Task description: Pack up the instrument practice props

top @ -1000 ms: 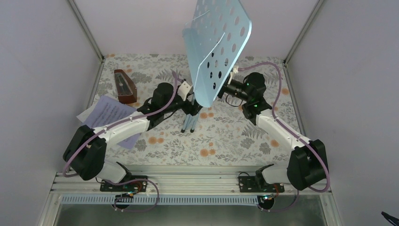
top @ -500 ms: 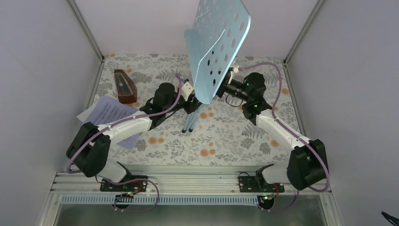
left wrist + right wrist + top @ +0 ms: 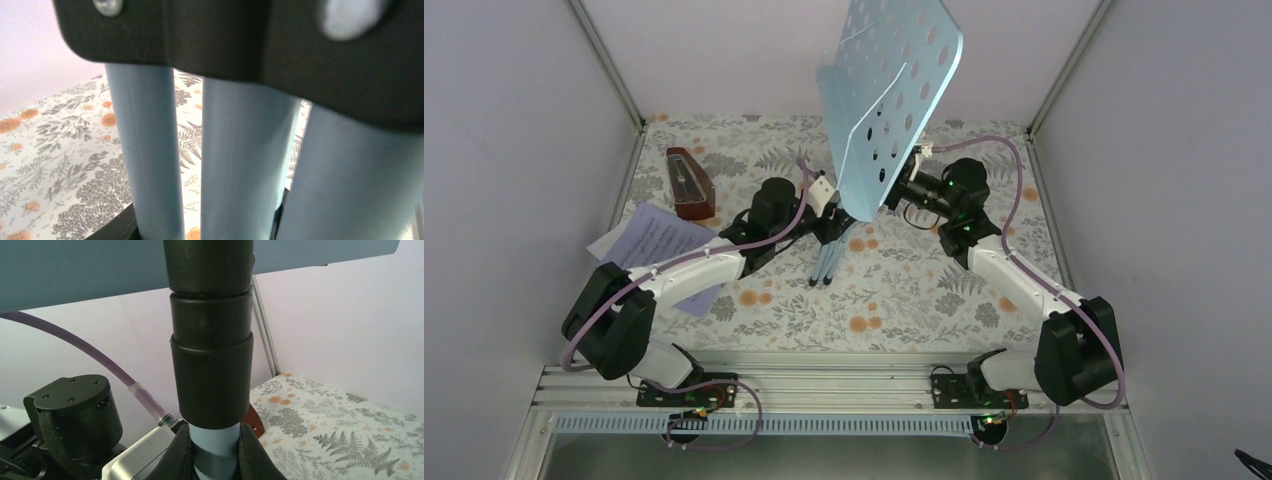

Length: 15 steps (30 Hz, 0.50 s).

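The pale-blue perforated music stand (image 3: 886,95) stands upright at mid-table with its three legs (image 3: 826,258) folded together. My left gripper (image 3: 828,212) is shut on the legs just under the black collar; the left wrist view shows the legs (image 3: 150,150) filling the frame between my gripper (image 3: 200,220). My right gripper (image 3: 896,190) is shut on the stand's pole (image 3: 216,442) below a black sleeve (image 3: 210,365). The reddish-brown metronome (image 3: 690,184) lies on its back at the far left. The lilac and white sheet-music pages (image 3: 656,248) lie flat on the left, partly under my left arm.
A floral cloth (image 3: 924,290) covers the table. Grey walls with metal corner posts (image 3: 609,70) close in the left, right and back. The metal rail (image 3: 844,385) with the arm bases runs along the near edge. My left wrist housing (image 3: 70,410) shows in the right wrist view.
The stand's tray has shifted a little to the right and my left arm's elbow has shifted slightly. Both grippers keep their hold on the stand.
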Each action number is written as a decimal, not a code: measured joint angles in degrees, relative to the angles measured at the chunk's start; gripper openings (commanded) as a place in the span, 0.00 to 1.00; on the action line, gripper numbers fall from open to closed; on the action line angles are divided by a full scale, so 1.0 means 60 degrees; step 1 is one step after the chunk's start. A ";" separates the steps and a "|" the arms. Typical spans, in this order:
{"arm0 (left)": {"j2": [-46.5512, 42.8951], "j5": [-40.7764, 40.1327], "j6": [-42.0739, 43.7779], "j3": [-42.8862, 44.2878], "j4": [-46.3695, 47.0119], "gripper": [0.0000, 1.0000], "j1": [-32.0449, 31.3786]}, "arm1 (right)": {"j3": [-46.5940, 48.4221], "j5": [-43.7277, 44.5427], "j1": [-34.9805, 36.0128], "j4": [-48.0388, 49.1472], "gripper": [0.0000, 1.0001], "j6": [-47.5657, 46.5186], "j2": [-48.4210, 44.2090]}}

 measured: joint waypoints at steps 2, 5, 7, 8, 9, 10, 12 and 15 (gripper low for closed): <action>-0.0138 0.0004 -0.0040 -0.0095 -0.0138 0.02 -0.0036 | -0.0127 -0.0007 0.0000 0.0025 0.26 0.0171 -0.0076; -0.0306 -0.0004 -0.0131 -0.0251 -0.0251 0.02 -0.0073 | -0.0295 -0.0069 -0.0015 0.0033 0.44 0.0448 -0.0164; -0.0375 -0.0091 -0.0291 -0.0324 -0.0335 0.02 -0.0058 | -0.0397 -0.0106 -0.0015 0.0073 0.56 0.0605 -0.0240; -0.0415 -0.0113 -0.0390 -0.0364 -0.0386 0.02 -0.0044 | -0.0433 -0.0117 -0.0018 0.0076 0.61 0.0696 -0.0277; -0.0452 -0.0142 -0.0477 -0.0397 -0.0452 0.02 -0.0022 | -0.0484 -0.0106 -0.0033 0.0106 0.66 0.0721 -0.0328; -0.0477 -0.0171 -0.0568 -0.0419 -0.0568 0.02 -0.0011 | -0.0532 -0.0102 -0.0076 0.0127 0.70 0.0790 -0.0375; -0.0488 -0.0317 -0.0787 -0.0423 -0.0867 0.02 0.0011 | -0.0648 -0.0004 -0.0138 0.0131 0.78 0.0841 -0.0539; -0.0488 -0.0703 -0.1035 -0.0423 -0.1694 0.02 0.0011 | -0.0951 0.0535 -0.0255 0.0011 0.87 0.0827 -0.0994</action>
